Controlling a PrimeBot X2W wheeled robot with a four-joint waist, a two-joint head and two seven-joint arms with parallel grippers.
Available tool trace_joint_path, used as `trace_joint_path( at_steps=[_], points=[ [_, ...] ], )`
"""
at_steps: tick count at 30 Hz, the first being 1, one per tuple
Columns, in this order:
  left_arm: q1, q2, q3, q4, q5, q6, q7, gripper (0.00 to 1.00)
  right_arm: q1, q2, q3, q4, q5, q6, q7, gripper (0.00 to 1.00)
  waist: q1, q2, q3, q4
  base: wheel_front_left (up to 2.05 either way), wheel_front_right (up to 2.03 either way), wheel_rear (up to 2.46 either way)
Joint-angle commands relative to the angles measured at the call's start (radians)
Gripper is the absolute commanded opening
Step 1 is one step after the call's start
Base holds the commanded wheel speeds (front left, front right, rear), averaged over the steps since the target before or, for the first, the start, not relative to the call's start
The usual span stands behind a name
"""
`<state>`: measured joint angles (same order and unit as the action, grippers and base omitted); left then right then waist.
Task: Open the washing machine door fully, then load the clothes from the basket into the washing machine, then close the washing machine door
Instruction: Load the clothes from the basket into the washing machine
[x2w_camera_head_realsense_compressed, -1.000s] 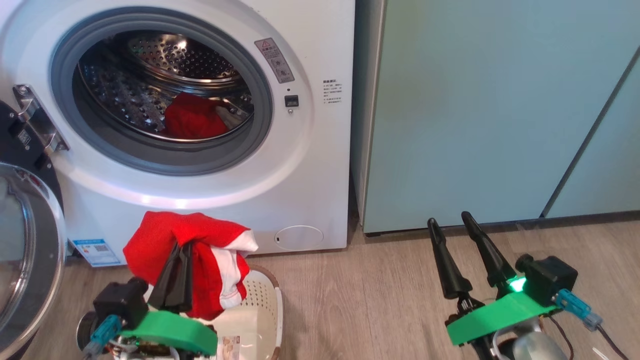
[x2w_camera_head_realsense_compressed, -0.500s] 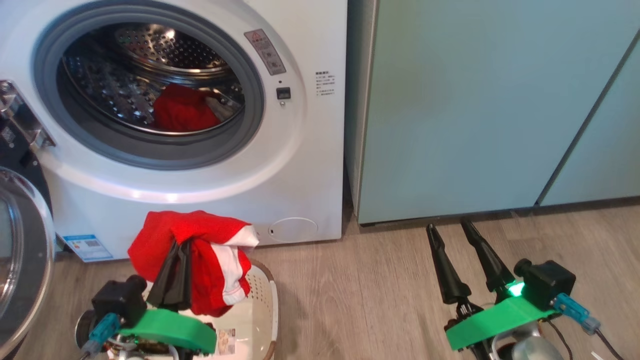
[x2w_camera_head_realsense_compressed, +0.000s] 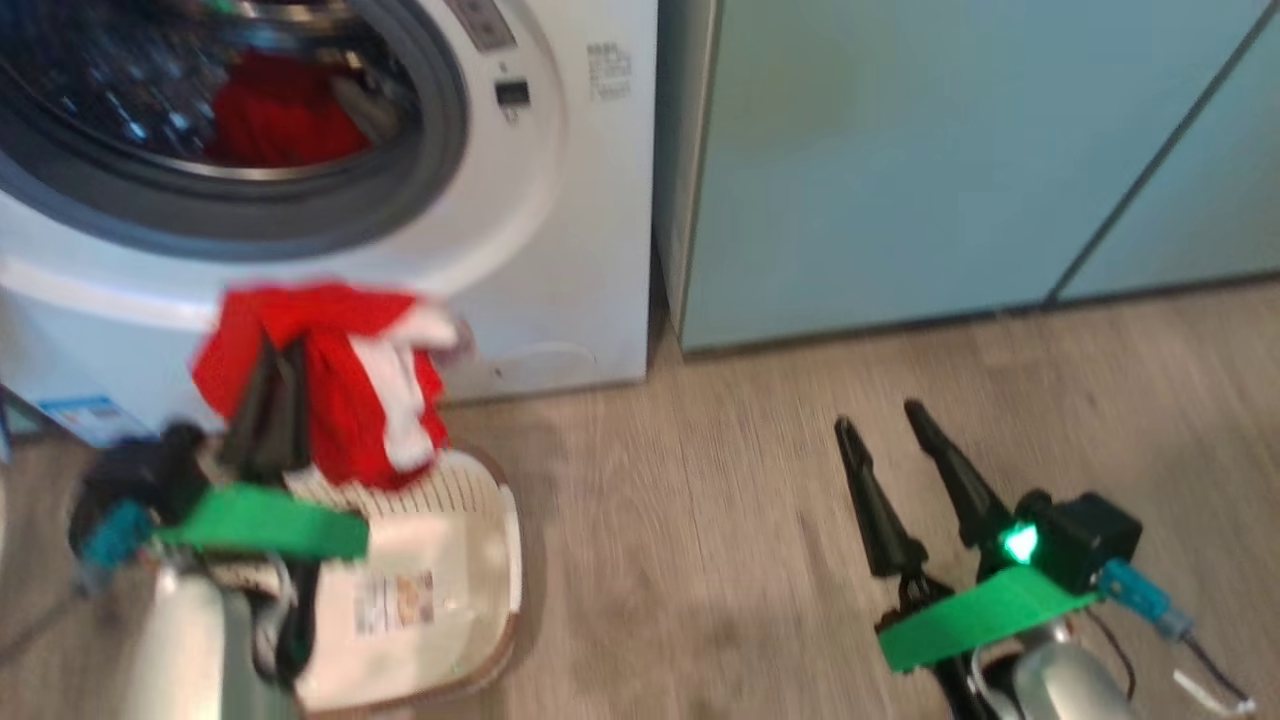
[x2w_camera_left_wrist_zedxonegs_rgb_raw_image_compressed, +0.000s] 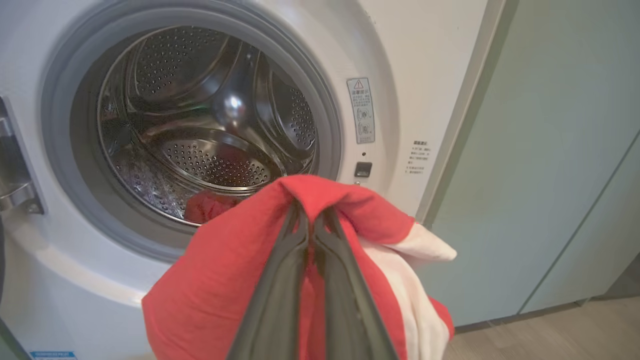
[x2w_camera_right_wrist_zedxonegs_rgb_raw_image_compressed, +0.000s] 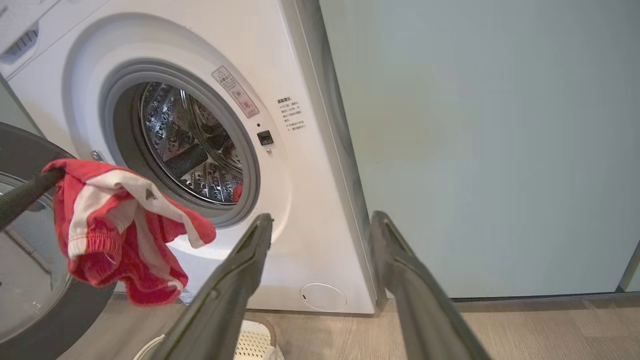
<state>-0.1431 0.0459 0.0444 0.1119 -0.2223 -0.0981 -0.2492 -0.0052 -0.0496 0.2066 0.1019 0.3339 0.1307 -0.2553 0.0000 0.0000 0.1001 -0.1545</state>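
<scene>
Since a second ago the head camera has swung, sliding everything up its view; the left gripper (x2w_camera_left_wrist_zedxonegs_rgb_raw_image_compressed: 312, 215) stays pinched tight on a soft red-and-white garment (x2w_camera_left_wrist_zedxonegs_rgb_raw_image_compressed: 225, 280), hanging above the cream perforated plastic basket (x2w_camera_head_realsense_compressed: 470, 500). Beyond, the big white front-loading washing machine (x2w_camera_head_realsense_compressed: 560, 250) has its round black-rimmed glass door (x2w_camera_right_wrist_zedxonegs_rgb_raw_image_compressed: 30, 270) swung wide, and another red piece (x2w_camera_head_realsense_compressed: 280, 120) already lies inside. The right gripper (x2w_camera_head_realsense_compressed: 880, 417) idles, spread and empty. I'd say the opening is done; loading this garment and closing the door remain.
</scene>
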Motion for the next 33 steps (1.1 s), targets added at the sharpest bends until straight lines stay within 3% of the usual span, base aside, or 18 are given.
trace_joint_path(
  at_steps=[1,12,19,23,33],
  points=[
    [-0.094,0.013,0.049,-0.033,0.011,-0.008,-0.013,0.0,-0.062,-0.001,0.026,-0.043,-0.009,0.0,-0.006,1.0,0.0,0.0,0.096,-0.033,0.0,0.0,0.0],
    [-0.484,0.162,0.192,0.069,0.038,-0.03,-0.013,0.0,-0.133,-0.001,0.049,-0.091,0.025,0.0,-0.006,1.0,0.0,0.0,0.324,-0.13,0.0,0.0,0.0],
    [-0.673,0.248,0.23,0.169,0.033,-0.031,-0.013,0.0,-0.146,-0.001,0.043,-0.111,0.049,0.0,-0.006,1.0,0.0,0.0,0.418,-0.179,0.0,0.0,0.0],
    [-0.821,0.337,0.198,0.272,0.048,-0.032,-0.013,0.0,-0.164,-0.001,0.052,-0.122,0.068,0.0,-0.006,1.0,0.0,0.0,0.478,-0.201,0.0,0.0,0.0],
    [-1.173,0.52,-0.029,0.527,0.07,-0.032,0.026,0.0,-0.206,-0.001,0.098,-0.132,0.121,0.0,-0.006,1.0,0.0,0.0,0.579,-0.245,0.0,0.0,0.0]
  ],
)
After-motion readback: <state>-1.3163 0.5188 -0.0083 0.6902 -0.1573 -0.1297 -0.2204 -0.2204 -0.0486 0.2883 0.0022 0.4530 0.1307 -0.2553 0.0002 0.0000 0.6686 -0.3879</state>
